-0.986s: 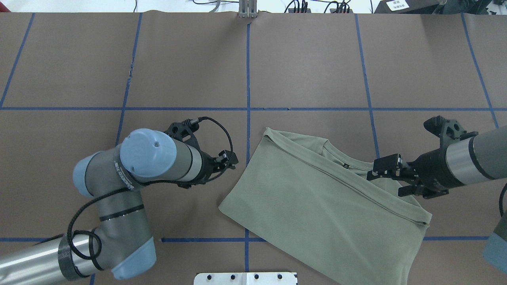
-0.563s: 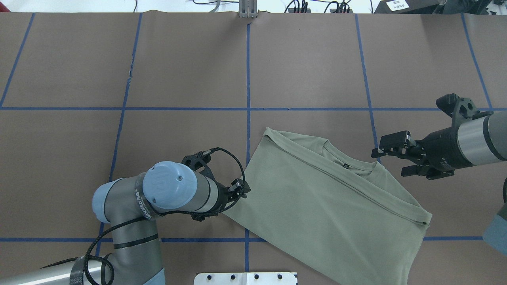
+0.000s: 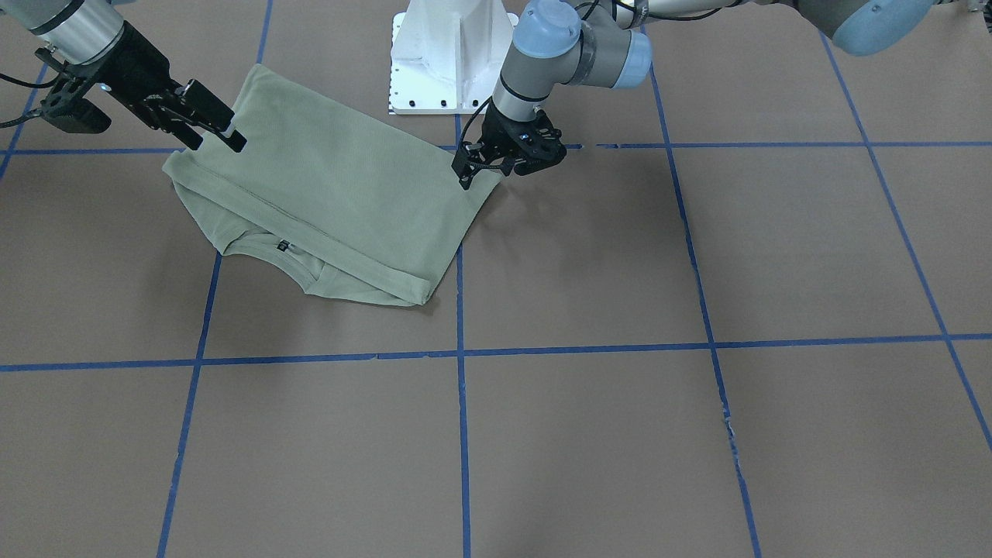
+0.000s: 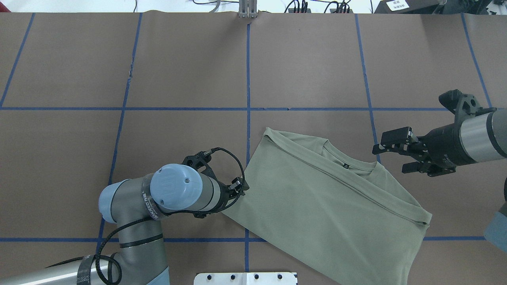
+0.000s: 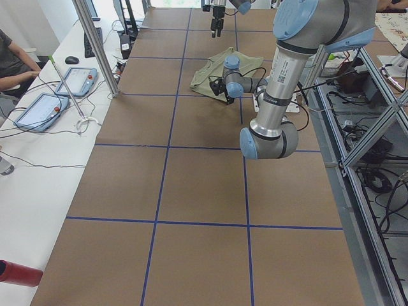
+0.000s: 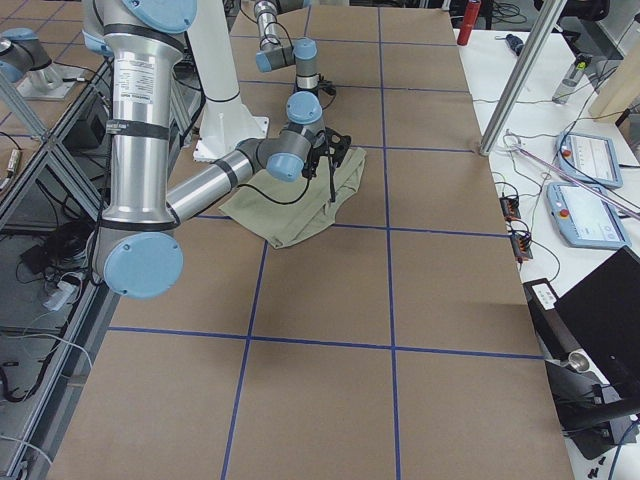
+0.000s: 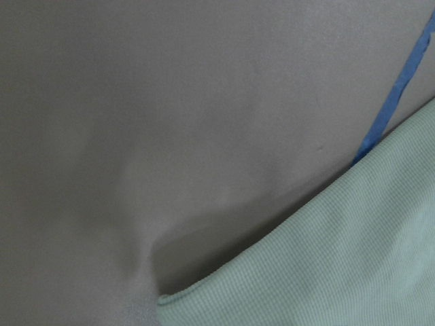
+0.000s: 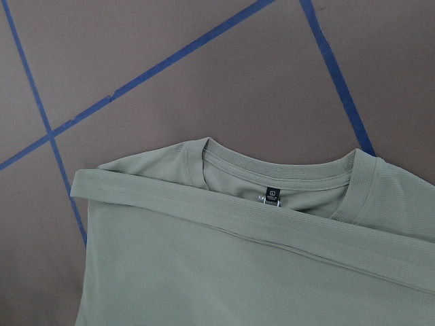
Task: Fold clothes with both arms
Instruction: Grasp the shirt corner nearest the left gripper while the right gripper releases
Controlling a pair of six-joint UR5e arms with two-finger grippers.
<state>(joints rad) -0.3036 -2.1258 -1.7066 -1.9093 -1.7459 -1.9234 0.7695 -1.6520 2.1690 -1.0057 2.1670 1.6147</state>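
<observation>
The clothes are one sage-green shirt (image 4: 317, 206) lying folded flat on the brown table, its round neck and label (image 8: 273, 195) facing the far side. My left gripper (image 3: 484, 167) points down at the shirt's left corner (image 4: 227, 209). The front view shows its fingers, and it is open. The left wrist view shows only that corner (image 7: 340, 265) and bare table. My right gripper (image 4: 390, 154) hovers open and empty just right of the collar, off the cloth (image 3: 325, 194).
The white pedestal base (image 4: 245, 278) stands at the near edge, close behind the shirt. Blue tape lines (image 4: 248, 79) grid the brown table. Beside the table runs a white desk with tablets (image 5: 41, 108), where a person's arm (image 5: 16, 70) rests.
My left arm swung toward the robot and right, down to the shirt's left corner. My right gripper drew back from the shirt's shoulder, away and to the right. The shirt has not moved.
</observation>
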